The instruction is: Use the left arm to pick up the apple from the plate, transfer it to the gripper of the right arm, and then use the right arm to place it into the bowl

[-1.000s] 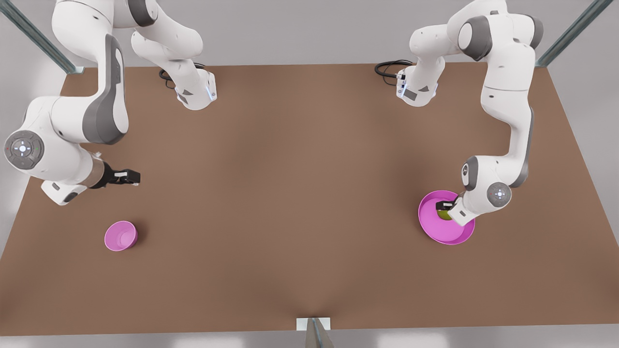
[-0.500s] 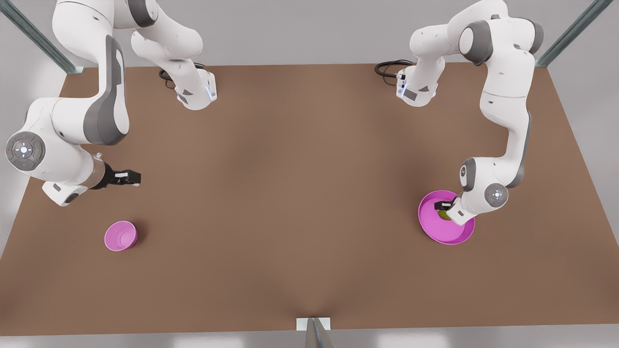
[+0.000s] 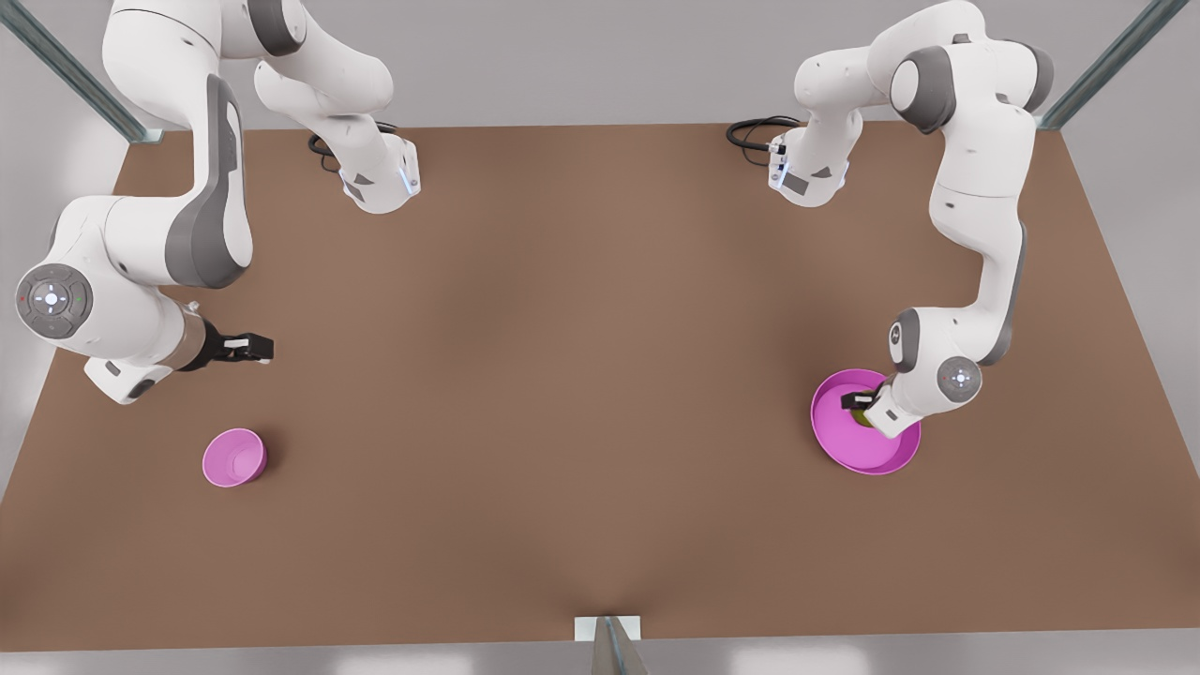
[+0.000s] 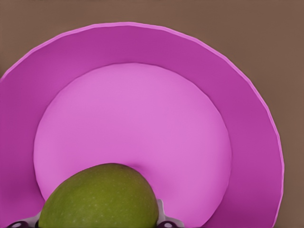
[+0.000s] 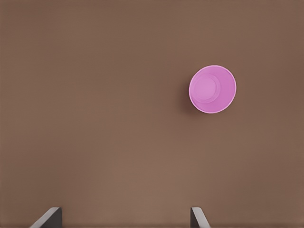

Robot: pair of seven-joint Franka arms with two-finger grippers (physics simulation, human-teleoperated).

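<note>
The yellow-green apple (image 3: 863, 418) (image 4: 99, 197) lies on the magenta plate (image 3: 848, 445) (image 4: 142, 47) at the front view's right. My left gripper (image 3: 860, 411), on the plain white hand, is down over the plate, open, with a black finger (image 3: 855, 400) on either side of the apple; the hand hides most of the fruit from the front. My right gripper (image 3: 255, 348) (image 5: 123, 219), the black linkage one, hovers open and empty at the front view's left, a short way behind the small pink bowl (image 3: 233, 457) (image 5: 212, 89).
The brown table (image 3: 581, 375) spreads wide between the two arms. Both arm bases (image 3: 380, 183) with black cables stand along the far edge. Metal frame posts (image 3: 614, 647) rise at the near edge and the far corners.
The left arm has sunk a little lower over the plate and its hand has crept toward the apple. The right arm has drifted slightly; its gripper stays about where it was.
</note>
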